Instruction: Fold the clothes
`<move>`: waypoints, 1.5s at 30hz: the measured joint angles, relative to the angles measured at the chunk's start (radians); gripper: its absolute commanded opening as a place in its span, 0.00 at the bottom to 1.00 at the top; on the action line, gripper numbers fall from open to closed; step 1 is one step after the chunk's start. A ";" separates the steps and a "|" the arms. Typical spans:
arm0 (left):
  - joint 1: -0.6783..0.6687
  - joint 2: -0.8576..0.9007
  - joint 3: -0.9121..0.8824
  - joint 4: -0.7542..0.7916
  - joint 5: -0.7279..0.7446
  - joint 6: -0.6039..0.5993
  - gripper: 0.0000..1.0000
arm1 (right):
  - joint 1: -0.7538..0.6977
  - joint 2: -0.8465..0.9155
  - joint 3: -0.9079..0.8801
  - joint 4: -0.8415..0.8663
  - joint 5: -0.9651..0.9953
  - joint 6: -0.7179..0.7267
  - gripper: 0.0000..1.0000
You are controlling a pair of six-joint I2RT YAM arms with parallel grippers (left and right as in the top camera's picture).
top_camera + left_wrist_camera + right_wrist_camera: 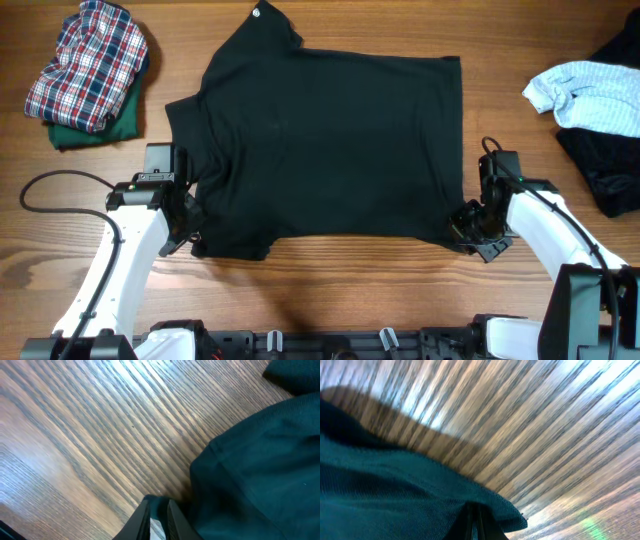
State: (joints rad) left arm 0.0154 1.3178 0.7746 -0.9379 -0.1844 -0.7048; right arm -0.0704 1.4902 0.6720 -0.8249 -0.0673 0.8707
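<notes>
T-shirt [330, 150] corner in right hand [463, 222] — left hand [192, 228] unclear

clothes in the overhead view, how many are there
5: black T-shirt spread in the centre; plaid shirt on a green garment, upper left; light blue one overlapping a dark one, far right. Others may hide underneath.

Wooden table [330, 290]: brown, lengthwise grain, bright glare streaks in wrist views.

arms [128, 255] [548, 228] white | joints [160, 160], end effectors [192, 238] [462, 222] black | cables [60, 176] black
</notes>
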 measured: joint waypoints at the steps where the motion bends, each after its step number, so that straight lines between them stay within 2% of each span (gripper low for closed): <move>1: 0.000 0.000 0.000 0.000 -0.003 0.002 0.10 | -0.003 0.000 0.001 -0.002 0.002 0.000 0.04; 11: 0.000 0.000 0.017 -0.045 -0.005 0.013 0.04 | -0.012 -0.041 0.129 -0.100 0.058 -0.101 0.06; 12: 0.000 0.000 0.025 -0.053 -0.005 0.014 0.04 | -0.012 -0.058 0.144 -0.103 0.058 -0.114 0.09; 14: 0.000 0.000 0.052 -0.066 -0.002 0.024 0.04 | -0.012 -0.113 0.183 -0.095 0.053 -0.161 0.25; 16: 0.000 0.000 0.081 -0.066 0.004 0.036 0.04 | -0.012 -0.166 0.205 -0.048 0.024 -0.218 0.31; 18: 0.000 0.000 0.107 -0.051 0.018 0.044 0.04 | -0.013 -0.204 0.218 0.011 -0.018 -0.270 0.32; 21: 0.000 0.000 0.141 0.021 0.057 0.055 0.06 | -0.013 -0.225 0.226 0.113 -0.098 -0.353 0.34; 26: 0.001 0.000 0.151 0.259 0.213 0.144 0.06 | -0.012 -0.202 0.230 0.222 -0.190 -0.457 0.34; 30: -0.002 0.000 0.158 0.350 0.291 0.197 0.05 | 0.001 -0.150 0.274 0.217 -0.217 -0.522 0.34; 36: -0.055 0.060 0.257 0.362 0.308 0.281 0.07 | 0.054 -0.024 0.511 0.135 -0.224 -0.626 0.35; 37: -0.068 0.082 0.284 0.362 0.304 0.301 0.07 | 0.071 0.031 0.602 0.114 -0.223 -0.658 0.34; 40: -0.106 0.178 0.375 0.359 0.297 0.322 0.07 | 0.085 0.107 0.696 0.103 -0.223 -0.692 0.29; 44: -0.134 0.328 0.498 0.376 0.290 0.352 0.06 | 0.097 0.250 0.801 0.143 -0.220 -0.734 0.04; 45: -0.140 0.370 0.528 0.380 0.286 0.360 0.06 | 0.099 0.286 0.816 0.166 -0.220 -0.734 0.04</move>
State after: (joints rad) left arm -0.1246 1.6875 1.3022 -0.5583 0.1020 -0.3443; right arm 0.0284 1.7763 1.4876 -0.6594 -0.2874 0.1364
